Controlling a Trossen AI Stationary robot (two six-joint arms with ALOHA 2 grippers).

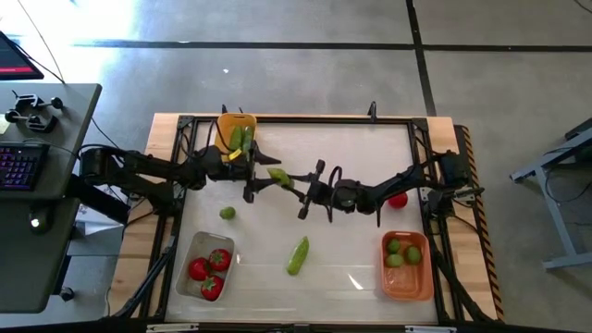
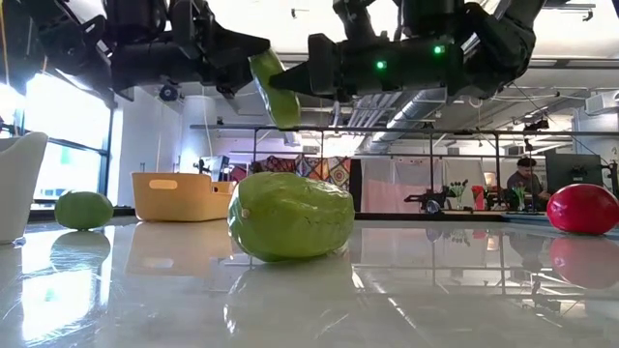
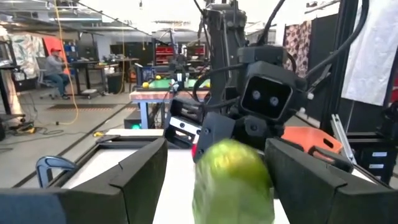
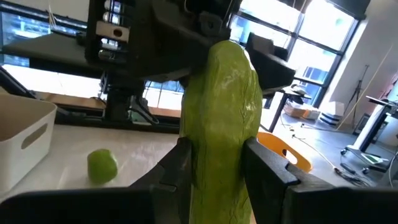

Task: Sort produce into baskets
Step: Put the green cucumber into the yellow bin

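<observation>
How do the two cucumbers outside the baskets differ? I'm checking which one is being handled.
The airborne cucumber hangs above the table between the right gripper, shut on it, and the open left gripper; the loose cucumber lies on the table, untouched. In the low view the airborne one tilts steeply, while the loose one lies flat. Both are green and elongated.

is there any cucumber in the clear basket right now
No, the clear basket holds only red tomatoes; cucumbers sit in the yellow-orange basket.
</observation>
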